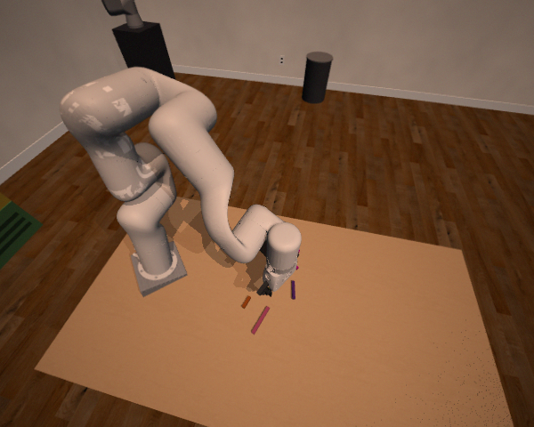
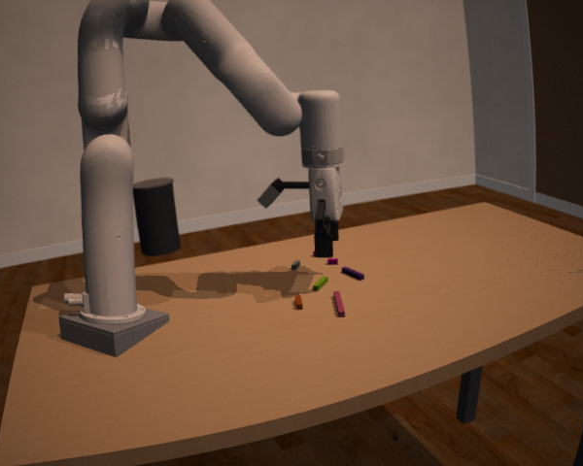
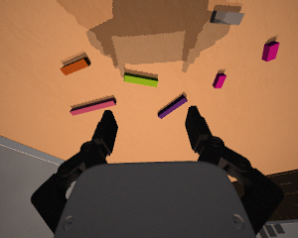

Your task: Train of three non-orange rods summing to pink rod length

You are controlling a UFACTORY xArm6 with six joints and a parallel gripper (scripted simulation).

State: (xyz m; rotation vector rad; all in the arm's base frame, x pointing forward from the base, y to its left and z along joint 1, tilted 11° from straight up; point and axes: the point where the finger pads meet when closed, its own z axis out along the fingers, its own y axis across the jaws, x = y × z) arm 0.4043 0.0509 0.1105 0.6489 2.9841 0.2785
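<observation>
Zero rods joined; two magenta rods (image 2: 332, 261) (image 3: 220, 80) and lime rod (image 2: 320, 282) (image 3: 141, 79) (summing to pink's nine) lie apart beyond the pink rod (image 1: 260, 319) (image 2: 338, 304) (image 3: 93, 106); fingers (image 1: 264, 289) (image 2: 324, 246) wide, empty.

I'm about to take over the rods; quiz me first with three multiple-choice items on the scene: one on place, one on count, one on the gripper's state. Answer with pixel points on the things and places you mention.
1. In the wrist view, the lime rod (image 2: 320, 282) (image 3: 141, 79) lies between which two?
A) orange and purple
B) the two magenta
C) grey and magenta

2. How many magenta rods are there?
A) one
B) two
C) four

3. The gripper (image 1: 264, 290) (image 2: 324, 248) (image 3: 150, 116) is:
A) shut on the pink rod
B) shut, empty
C) open, empty

1: A, the orange rod (image 1: 246, 302) (image 2: 298, 302) (image 3: 75, 65) is on its left, the purple rod (image 1: 293, 290) (image 2: 353, 273) (image 3: 173, 106) on its lower right.
2: B, the wrist view shows two separate ones.
3: C, its fingers stand wide apart with nothing between.
</observation>
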